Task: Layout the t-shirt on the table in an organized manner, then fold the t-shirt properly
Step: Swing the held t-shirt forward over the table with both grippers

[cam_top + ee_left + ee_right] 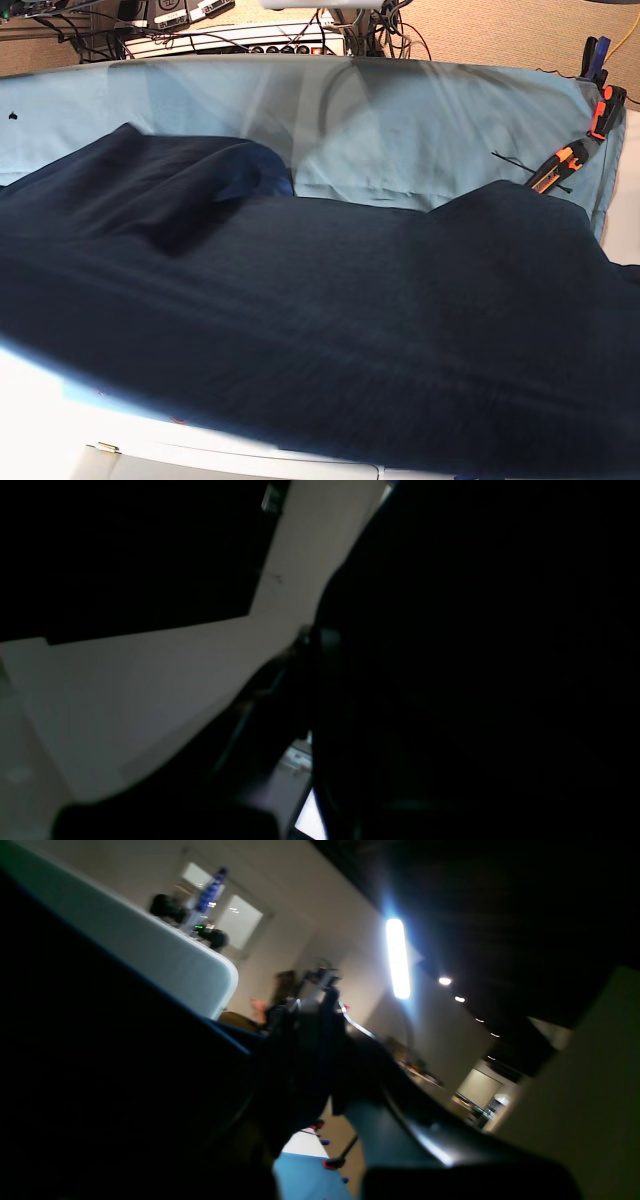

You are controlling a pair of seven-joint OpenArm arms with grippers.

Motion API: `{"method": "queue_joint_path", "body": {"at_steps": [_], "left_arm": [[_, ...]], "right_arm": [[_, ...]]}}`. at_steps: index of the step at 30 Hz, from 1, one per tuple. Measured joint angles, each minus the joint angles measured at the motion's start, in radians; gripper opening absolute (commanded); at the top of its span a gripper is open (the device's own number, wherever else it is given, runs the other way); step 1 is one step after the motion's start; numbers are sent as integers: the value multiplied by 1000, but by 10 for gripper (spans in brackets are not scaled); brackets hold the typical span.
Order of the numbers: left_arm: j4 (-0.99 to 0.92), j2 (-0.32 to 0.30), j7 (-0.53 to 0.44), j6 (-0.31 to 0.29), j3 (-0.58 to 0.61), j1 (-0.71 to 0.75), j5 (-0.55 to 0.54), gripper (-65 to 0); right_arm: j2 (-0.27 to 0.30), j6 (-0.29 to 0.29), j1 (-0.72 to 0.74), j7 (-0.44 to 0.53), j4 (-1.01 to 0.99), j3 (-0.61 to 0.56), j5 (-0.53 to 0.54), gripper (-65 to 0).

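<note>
The large dark navy heathered fabric t-shirt (320, 320) is blanketing the teal-draped rectangular table (420, 120); both grippers are holding the shirt.

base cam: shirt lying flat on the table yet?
No. The t-shirt billows in a blurred sheet over the table, with raised humps at both sides.

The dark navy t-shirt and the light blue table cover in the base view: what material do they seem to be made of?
The dark navy-blue t-shirt looks like soft knit fabric, probably cotton jersey: matte, faintly heathered, draping in loose rounded folds. The light teal-blue cloth cover of the table seems a thinner, smoother woven cloth, with a slight sheen and faint straight creases; the exact fibre cannot be told.
</note>
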Motion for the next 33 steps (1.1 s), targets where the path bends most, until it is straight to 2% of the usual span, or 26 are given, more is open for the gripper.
{"method": "queue_joint_path", "body": {"at_steps": [4, 8, 13, 17, 20, 23, 28, 31, 33], "left_arm": [[2, -63, -11, 48, -1, 0, 61, -650], [2, -79, -21, 85, -1, 0, 93, -650], [2, -77, -34, 85, -1, 0, 119, -650], [4, -77, -81, 207, -1, -1, 190, -650], [4, -77, -82, 223, -2, -2, 203, -650], [5, -77, -90, 274, -2, -3, 223, -650], [5, -70, -85, 272, -2, -19, 209, -650], [6, -32, -74, 231, -2, -18, 174, -650], [7, -14, -74, 232, -2, -19, 172, -650]], "right_arm": [[90, -50, 0, 31, 0, 0, -69, -650], [157, -75, 0, 39, 0, 0, -114, -650], [161, -93, 0, 64, 1, 0, -138, -650], [177, -182, 6, 108, 5, 0, -198, -650], [185, -240, 8, 122, 6, 0, -243, -650], [184, -285, 8, 132, 7, 0, -248, -650], [184, -291, 8, 131, 7, 1, -248, -650], [184, -280, 6, 112, 7, 1, -246, -650], [184, -254, 6, 105, 7, 1, -244, -650]]}}
